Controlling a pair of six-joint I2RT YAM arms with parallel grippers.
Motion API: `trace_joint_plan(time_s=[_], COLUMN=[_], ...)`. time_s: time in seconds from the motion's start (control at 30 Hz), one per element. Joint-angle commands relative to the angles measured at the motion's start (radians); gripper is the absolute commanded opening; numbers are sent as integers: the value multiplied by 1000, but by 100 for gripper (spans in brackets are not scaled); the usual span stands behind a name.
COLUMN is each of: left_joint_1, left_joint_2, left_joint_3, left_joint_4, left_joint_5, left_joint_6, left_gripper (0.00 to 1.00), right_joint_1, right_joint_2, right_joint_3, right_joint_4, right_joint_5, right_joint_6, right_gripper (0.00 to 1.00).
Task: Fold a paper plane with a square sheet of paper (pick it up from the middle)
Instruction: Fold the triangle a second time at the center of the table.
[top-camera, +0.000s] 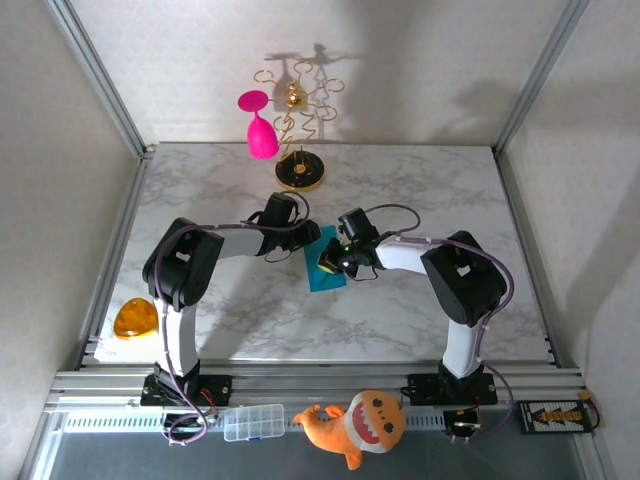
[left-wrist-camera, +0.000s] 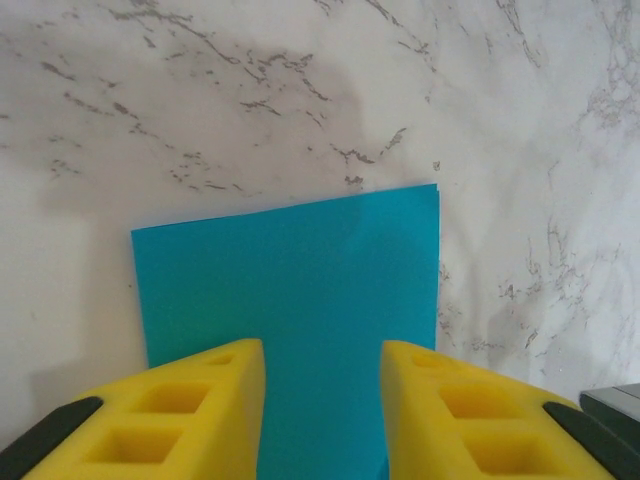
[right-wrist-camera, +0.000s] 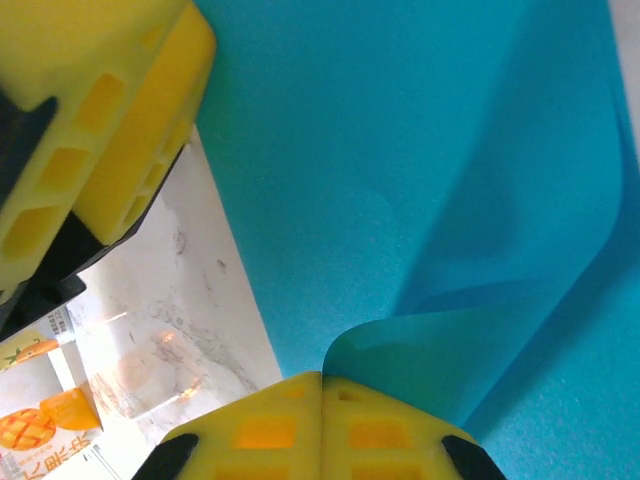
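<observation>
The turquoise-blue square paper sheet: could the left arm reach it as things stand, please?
Probably yes: the left gripper hangs open just over the turquoise-blue paper sheet, nothing between; the right gripper pinches its curled edge.

Treat the square sheet of paper (left-wrist-camera: 290, 290) as thin, smooth, matt turquoise paper, and the desk (left-wrist-camera: 300, 90) as a smooth, white, grey-veined marble-look surface with a faint sheen. Note that the fingers (right-wrist-camera: 390, 440) of the right pincer (right-wrist-camera: 321, 400) and of the left pincer (left-wrist-camera: 322, 395) are a matt yellow moulded material with square recesses. Expect glossy gold metal wire on the stand (top-camera: 299, 172) and soft orange plush cloth on the toy (top-camera: 365, 425).
</observation>
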Motion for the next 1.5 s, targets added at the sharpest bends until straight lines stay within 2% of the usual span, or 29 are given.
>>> trace_joint_plan(time_s=[0.0,1.47], left_joint_1=[-3,-3], left_joint_2=[48,55], left_joint_3=[-40,-49], left_joint_4=[-45,-44], left_joint_5=[-19,-14], left_joint_6=[-10,-10], left_gripper=[35,35], right_joint_1=[9,12], right_joint_2=[20,70], right_joint_3=[29,51], right_joint_4=[11,31], right_joint_5=[22,42], right_joint_6=[23,44], right_gripper=[0,0])
